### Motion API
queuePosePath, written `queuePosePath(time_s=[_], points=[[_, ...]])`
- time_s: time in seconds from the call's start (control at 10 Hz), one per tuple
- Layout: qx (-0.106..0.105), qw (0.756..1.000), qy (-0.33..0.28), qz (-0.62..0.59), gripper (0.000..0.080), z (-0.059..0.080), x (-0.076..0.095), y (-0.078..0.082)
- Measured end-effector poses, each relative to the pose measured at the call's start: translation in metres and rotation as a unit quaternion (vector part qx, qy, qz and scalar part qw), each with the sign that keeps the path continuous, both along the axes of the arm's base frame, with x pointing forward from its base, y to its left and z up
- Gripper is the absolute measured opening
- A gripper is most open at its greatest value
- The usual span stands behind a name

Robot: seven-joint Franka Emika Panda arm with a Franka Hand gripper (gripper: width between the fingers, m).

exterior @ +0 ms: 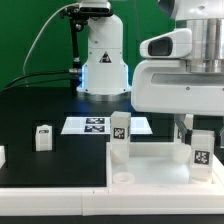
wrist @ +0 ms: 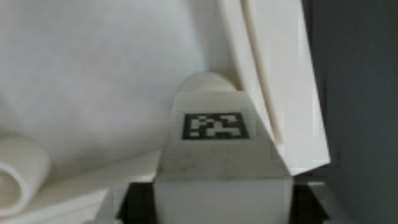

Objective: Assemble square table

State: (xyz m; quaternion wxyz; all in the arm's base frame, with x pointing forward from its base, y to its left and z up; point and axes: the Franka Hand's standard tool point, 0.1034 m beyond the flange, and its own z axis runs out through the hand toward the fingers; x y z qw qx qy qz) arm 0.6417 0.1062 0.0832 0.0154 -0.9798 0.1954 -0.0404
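The square table top (exterior: 150, 172) lies flat at the front of the black surface. One white leg (exterior: 120, 135) with a tag stands upright on its corner toward the exterior view's left. A second tagged leg (exterior: 203, 150) stands at the corner toward the right, and my gripper (exterior: 200, 128) is shut on it from above. In the wrist view this leg (wrist: 217, 150) fills the space between my gripper (wrist: 221, 205) fingers (wrist: 139, 205), with the table top (wrist: 89, 80) behind it. A loose leg (exterior: 43, 137) lies on the black surface to the left.
The marker board (exterior: 100, 125) lies behind the table top, in front of the robot base (exterior: 103, 65). Another white part (exterior: 2, 155) sits at the left edge. A long white rail (exterior: 60, 205) runs along the front. A rounded white part (wrist: 22, 178) shows beside the held leg.
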Motion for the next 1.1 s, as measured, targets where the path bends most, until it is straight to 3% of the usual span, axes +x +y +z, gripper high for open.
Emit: queuePosePath(time_s=[0.2, 0.4, 0.8, 0.9, 1.1], points=[[0.006, 0.998, 0.001, -0.067, 0.0285, -0.0003, -0.0002, -0.0001], [0.018, 0.979, 0.005, -0.201, 0.0285, -0.0009, -0.0003, -0.0031], [0.059, 0.854, 0.024, -0.517, 0.0285, -0.002, -0.0025, -0.0003], [0.063, 0.846, 0.026, -0.53, 0.0285, -0.0018, -0.0022, -0.0015], [0.061, 0.854, 0.026, -0.516, 0.0285, -0.0022, -0.0026, -0.0015]])
